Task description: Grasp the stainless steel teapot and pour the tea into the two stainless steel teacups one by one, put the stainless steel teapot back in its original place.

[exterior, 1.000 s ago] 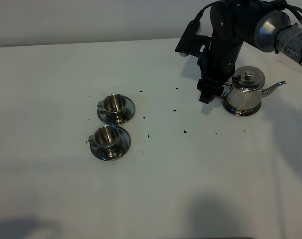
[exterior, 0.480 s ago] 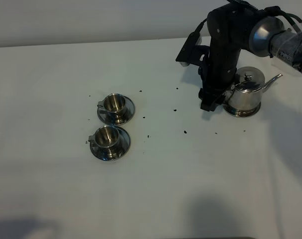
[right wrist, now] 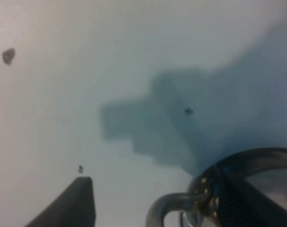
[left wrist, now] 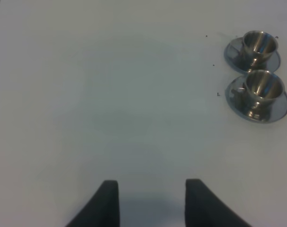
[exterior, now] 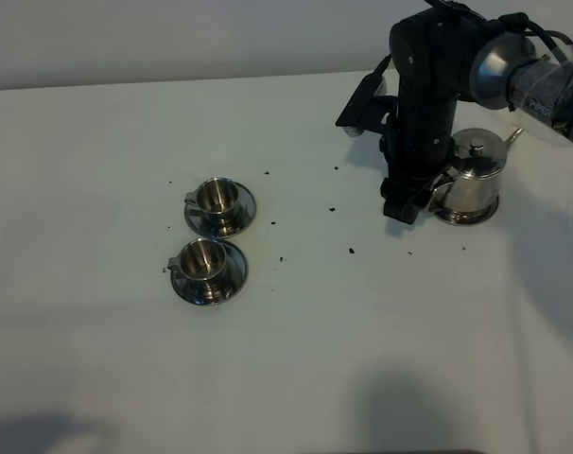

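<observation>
The stainless steel teapot (exterior: pixel 476 178) stands at the back right on its steel coaster (exterior: pixel 460 218), spout pointing right and back. My right gripper (exterior: pixel 412 200) is low at its left side. In the right wrist view the right gripper (right wrist: pixel 155 188) is open, with the teapot's loop handle (right wrist: pixel 168 207) between its fingers and one finger against the pot. The two steel teacups (exterior: pixel 216 196) (exterior: pixel 202 258) sit on saucers at centre left; they also show in the left wrist view (left wrist: pixel 259 43) (left wrist: pixel 263 86). My left gripper (left wrist: pixel 150 203) is open and empty over bare table.
Small dark specks (exterior: pixel 351 251) lie scattered on the white table (exterior: pixel 362 331) between the cups and the teapot. The right arm (exterior: pixel 428 85) stands over the back right. The table's far edge (exterior: pixel 173 83) meets a pale wall.
The right gripper has shifted a little right and down at the handle. The teapot has turned, its spout swinging toward the back, and it sits slightly further right.
</observation>
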Available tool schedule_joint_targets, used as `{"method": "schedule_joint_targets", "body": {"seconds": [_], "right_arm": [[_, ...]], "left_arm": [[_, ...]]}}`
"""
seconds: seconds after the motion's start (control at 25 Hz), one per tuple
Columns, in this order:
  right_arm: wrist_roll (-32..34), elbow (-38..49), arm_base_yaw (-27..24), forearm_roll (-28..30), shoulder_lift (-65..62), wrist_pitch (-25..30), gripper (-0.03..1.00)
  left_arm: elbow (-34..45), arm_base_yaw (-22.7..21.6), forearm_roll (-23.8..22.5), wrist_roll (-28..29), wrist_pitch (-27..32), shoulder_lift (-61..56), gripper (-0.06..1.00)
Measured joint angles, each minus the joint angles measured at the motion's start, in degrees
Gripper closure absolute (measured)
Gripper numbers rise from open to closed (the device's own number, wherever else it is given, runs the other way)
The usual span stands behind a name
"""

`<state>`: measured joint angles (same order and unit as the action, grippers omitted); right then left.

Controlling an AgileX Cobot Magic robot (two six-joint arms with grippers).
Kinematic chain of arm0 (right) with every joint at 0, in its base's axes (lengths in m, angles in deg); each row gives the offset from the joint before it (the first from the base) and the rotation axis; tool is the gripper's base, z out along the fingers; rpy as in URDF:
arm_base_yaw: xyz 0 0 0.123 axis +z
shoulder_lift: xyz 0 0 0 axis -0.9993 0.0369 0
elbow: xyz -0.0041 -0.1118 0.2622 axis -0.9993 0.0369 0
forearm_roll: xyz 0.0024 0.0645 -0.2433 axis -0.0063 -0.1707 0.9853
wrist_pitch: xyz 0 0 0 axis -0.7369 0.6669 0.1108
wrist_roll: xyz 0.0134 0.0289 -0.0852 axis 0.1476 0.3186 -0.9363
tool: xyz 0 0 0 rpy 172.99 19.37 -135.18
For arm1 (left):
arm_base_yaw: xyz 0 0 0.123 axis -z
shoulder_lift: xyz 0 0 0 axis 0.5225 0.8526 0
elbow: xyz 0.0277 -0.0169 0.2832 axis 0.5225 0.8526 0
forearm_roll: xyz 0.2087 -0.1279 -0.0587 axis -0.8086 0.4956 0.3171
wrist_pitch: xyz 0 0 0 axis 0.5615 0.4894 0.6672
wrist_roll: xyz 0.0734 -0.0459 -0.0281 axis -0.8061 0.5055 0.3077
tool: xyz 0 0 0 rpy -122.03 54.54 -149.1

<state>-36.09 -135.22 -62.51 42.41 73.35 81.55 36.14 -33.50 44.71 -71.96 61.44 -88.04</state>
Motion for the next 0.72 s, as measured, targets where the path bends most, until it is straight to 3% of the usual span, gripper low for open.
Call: {"method": "schedule_joint_targets", "body": {"seconds": [0.72], "right_arm": [[3.75, 4.59, 0.0, 0.07, 0.0, 0.22, 0.43]], "left_arm": [[0.0, 0.0, 0.0, -0.19, 0.0, 0.0, 0.58]]}}
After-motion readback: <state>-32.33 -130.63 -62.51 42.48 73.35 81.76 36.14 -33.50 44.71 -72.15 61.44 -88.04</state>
